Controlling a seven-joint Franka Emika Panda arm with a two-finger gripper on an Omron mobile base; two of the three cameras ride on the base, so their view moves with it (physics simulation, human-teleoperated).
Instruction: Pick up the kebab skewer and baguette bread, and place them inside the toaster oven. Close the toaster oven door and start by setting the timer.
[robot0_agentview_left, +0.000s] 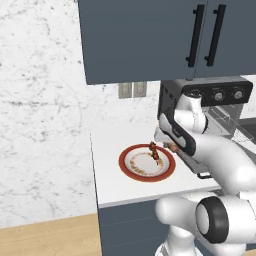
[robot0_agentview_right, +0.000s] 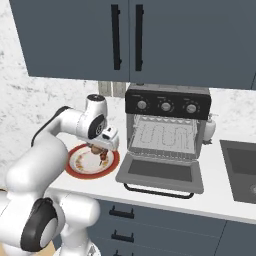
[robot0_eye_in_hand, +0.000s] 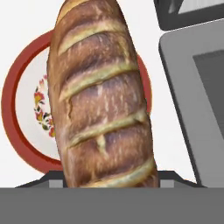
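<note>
Hanging over the white bench (robot0_agentview_right: 220, 197), blue-grey wall cabinets (robot0_agentview_right: 150, 40) with black bar handles frame a simulated kitchen, a dark sink (robot0_agentview_right: 242, 170) sunk at the right. Below them the white arm (robot0_agentview_right: 50, 145) bends down over the bench's left part. The toaster oven (robot0_agentview_right: 167, 130), a dark grey box with three round knobs across its black top strip, stands against the marble wall; the toaster oven door (robot0_agentview_right: 160, 174) lies folded down flat on the bench, bar handle toward the front, and the wire rack shows inside the open cavity. Just left of the door sits a red-rimmed plate (robot0_agentview_left: 131, 172) with a floral centre. The jaws (robot0_agentview_right: 102, 146), hovering above that plate, are gripping the baguette bread (robot0_eye_in_hand: 103, 96): in the hand view the scored golden-brown loaf rises from between the fingertips and stretches across the plate beneath, clear of its surface. The kebab skewer (robot0_agentview_left: 154, 152), a short stick of dark red and brown chunks, lies on the plate's far right part, close under the hand.
</note>
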